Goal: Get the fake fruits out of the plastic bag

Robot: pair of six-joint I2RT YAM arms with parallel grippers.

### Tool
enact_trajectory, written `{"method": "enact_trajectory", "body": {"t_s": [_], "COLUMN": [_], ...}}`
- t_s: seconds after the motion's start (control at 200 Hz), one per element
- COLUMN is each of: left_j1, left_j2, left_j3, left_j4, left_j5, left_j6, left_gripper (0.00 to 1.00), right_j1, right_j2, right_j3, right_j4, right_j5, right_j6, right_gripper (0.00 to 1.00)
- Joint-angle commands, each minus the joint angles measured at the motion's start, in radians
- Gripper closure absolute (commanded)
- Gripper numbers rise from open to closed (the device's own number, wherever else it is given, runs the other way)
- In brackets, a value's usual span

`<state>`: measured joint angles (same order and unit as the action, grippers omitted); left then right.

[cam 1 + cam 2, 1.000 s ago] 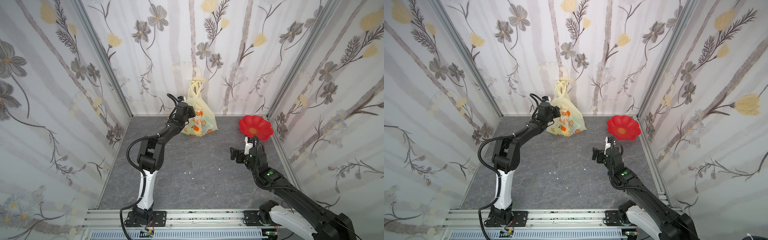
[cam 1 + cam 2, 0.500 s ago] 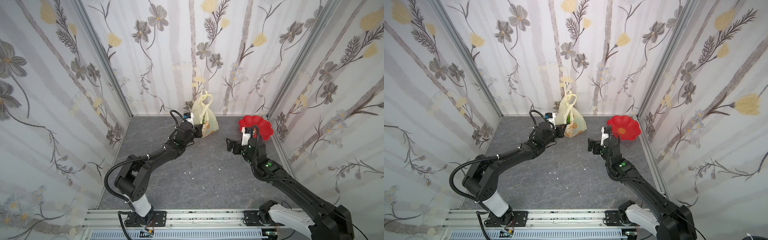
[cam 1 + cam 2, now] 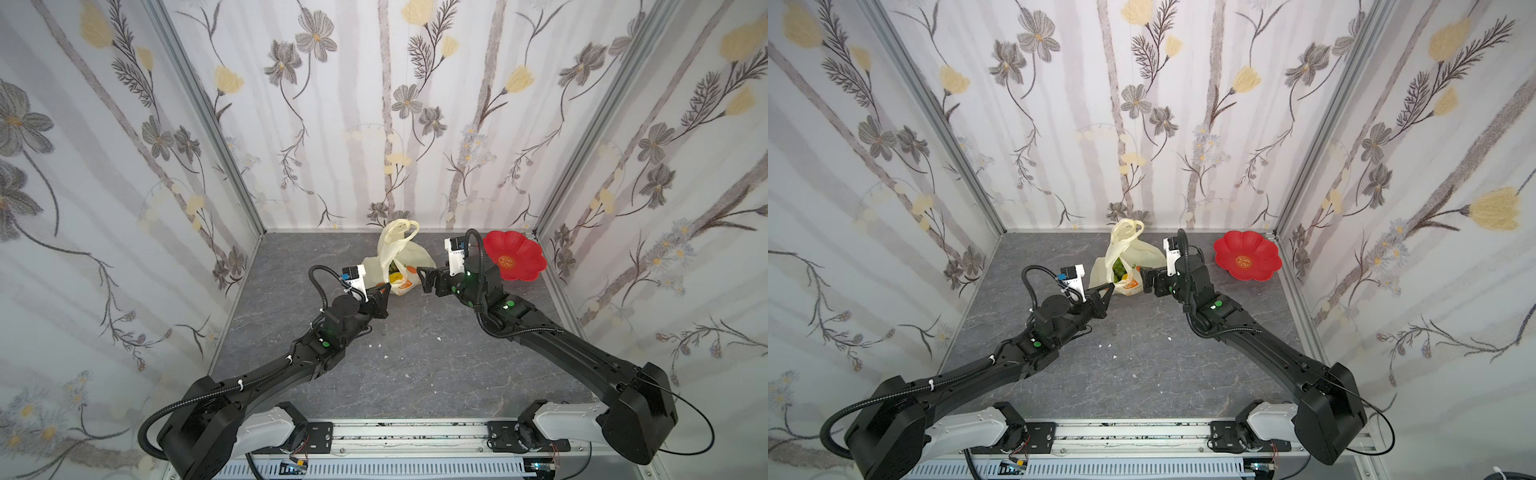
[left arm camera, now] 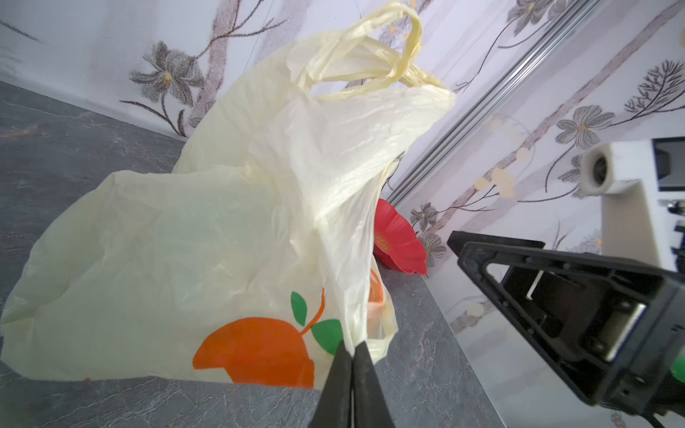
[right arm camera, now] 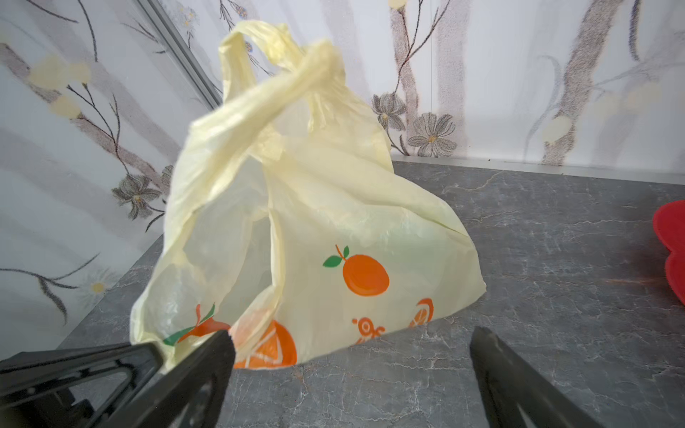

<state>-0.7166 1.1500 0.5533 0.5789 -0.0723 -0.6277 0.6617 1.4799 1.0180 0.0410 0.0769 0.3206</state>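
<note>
L gripper (image 4: 350,352) pinching plastic bag (image 4: 185,241) edge, jaws shut, R gripper (image 5: 352,339) hovering wide open, empty, fake fruits (image 3: 1119,270) sitting inside bag

Both top views look steeply down from above the aluminium front rail (image 3: 415,432) toward 12 o'clock, sharing the whole grey stone-patterned floor (image 3: 415,365). The left wrist camera faces 2 o'clock, the right wrist camera 10 o'clock; both frame the thin pale-yellow plastic bag (image 4: 222,222) closely, from opposite sides.

Bright, diffuse light; faint shadows; bowed edges in top views; plastic bag (image 5: 326,222) softly blurred in right wrist view.
</note>
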Motion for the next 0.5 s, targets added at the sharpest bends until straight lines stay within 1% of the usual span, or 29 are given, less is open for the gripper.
{"method": "enact_trajectory", "body": {"t_s": [0.0,0.13,0.15,0.25,0.39,0.495], "left_j1": [-0.006,-0.014,-0.015,-0.023,-0.03,-0.034], "left_j2": [-0.039,-0.07,-0.073,-0.093,-0.109,-0.116], "left_j3": [-0.036,-0.063,-0.065,-0.076,-0.087,-0.095], "left_j4": [0.044,0.042,0.043,0.044,0.043,0.043], "left_j5": [-0.026,-0.012,-0.012,-0.014,-0.014,-0.018], "left_j6": [-0.018,-0.014,-0.012,-0.005,-0.003,-0.004], "left_gripper": [1.0,1.0,1.0,1.0,1.0,1.0], "right_j1": [0.03,0.066,0.07,0.09,0.102,0.099], "right_j2": [0.047,0.109,0.145,0.219,0.348,0.453], "right_j3": [0.04,0.111,0.122,0.187,0.304,0.422], "right_j4": [0.006,-0.038,-0.044,-0.097,-0.215,-0.33], "right_j5": [-0.016,-0.007,-0.006,0.003,0.086,0.151], "right_j6": [0.006,0.002,0.0,-0.004,-0.002,0.013], "right_gripper": [0.0,0.0,0.0,0.0,0.0,0.05]}}
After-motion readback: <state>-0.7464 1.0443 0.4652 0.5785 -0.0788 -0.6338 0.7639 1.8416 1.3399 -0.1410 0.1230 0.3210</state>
